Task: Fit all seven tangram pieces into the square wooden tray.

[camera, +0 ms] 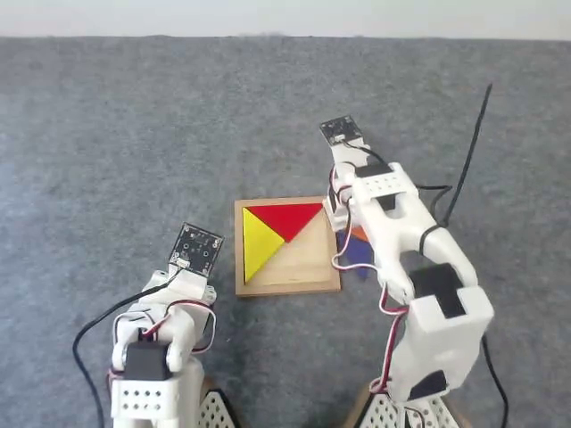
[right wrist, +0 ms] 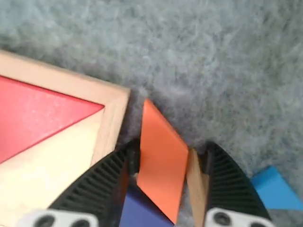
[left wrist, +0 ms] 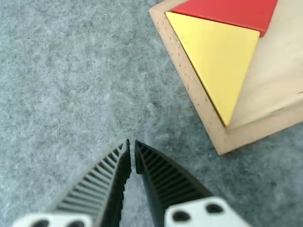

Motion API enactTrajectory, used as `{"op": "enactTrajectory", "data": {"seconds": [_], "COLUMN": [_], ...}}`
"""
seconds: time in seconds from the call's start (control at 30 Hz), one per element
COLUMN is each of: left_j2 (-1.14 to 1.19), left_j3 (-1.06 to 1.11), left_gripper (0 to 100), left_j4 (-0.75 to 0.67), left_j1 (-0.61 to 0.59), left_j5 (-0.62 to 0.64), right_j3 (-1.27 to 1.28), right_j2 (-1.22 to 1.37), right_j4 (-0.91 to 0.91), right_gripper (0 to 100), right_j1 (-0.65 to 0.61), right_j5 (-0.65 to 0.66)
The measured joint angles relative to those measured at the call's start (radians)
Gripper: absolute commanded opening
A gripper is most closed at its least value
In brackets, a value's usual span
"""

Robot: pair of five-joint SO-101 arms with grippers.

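Orange is what your right gripper [right wrist: 168, 151] holds: its two fingers pinch the orange piece [right wrist: 161, 165] from both sides, just outside a corner of the wooden tray [right wrist: 113, 118]. The right wrist view gives you this grip from close. In the high view the right arm lies over that place, and a small bit of orange appears beside the right edge of the tray.

The right wrist view also shows you a dark blue piece [right wrist: 137, 215] under the orange one, a tan piece beside the orange one, and a light blue piece [right wrist: 274, 191] lying apart on the grey carpet [camera: 134, 134].

The left wrist view shows you the left gripper [left wrist: 131, 144] with its fingers pressed together and nothing between them. It is above the carpet, near the tray but not touching it.

Inside the tray you have two pieces. The red triangle [camera: 285, 218] lies along the far edge, and the yellow triangle [camera: 257, 242] lies along the left edge. They meet along one slanted side. The other part of the tray floor is bare wood.

Your count is then one tray, two pieces in it, and four pieces seen outside it, all at its right side.
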Motion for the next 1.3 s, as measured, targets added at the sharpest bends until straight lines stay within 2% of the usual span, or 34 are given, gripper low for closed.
{"op": "enactTrajectory", "data": {"seconds": [0.07,0.33,0.63,0.73,0.87,1.03,1.2,1.3], "left_j2": [0.000,0.000,0.000,0.000,0.000,0.000,0.000,0.000], "left_j3": [0.000,0.000,0.000,0.000,0.000,0.000,0.000,0.000], "left_gripper": [2,2,2,2,2,2,2,2], "left_j4": [0.000,0.000,0.000,0.000,0.000,0.000,0.000,0.000], "left_j1": [0.000,0.000,0.000,0.000,0.000,0.000,0.000,0.000], "left_j5": [0.000,0.000,0.000,0.000,0.000,0.000,0.000,0.000], "right_j3": [-0.043,-0.083,-0.006,0.034,0.101,0.120,0.120,0.120], "right_j2": [0.023,0.015,-0.342,-0.422,-0.433,-0.384,-0.304,-0.296], "right_j4": [0.037,0.095,0.204,0.250,0.258,0.169,0.100,0.086], "right_gripper": [3.0,3.3,3.6,6.1,6.9,6.9,7.9,14.5], "right_j1": [0.002,0.072,0.313,0.431,0.606,0.804,0.887,0.927], "right_j5": [0.000,0.000,0.000,0.061,0.121,0.133,0.192,0.230]}}
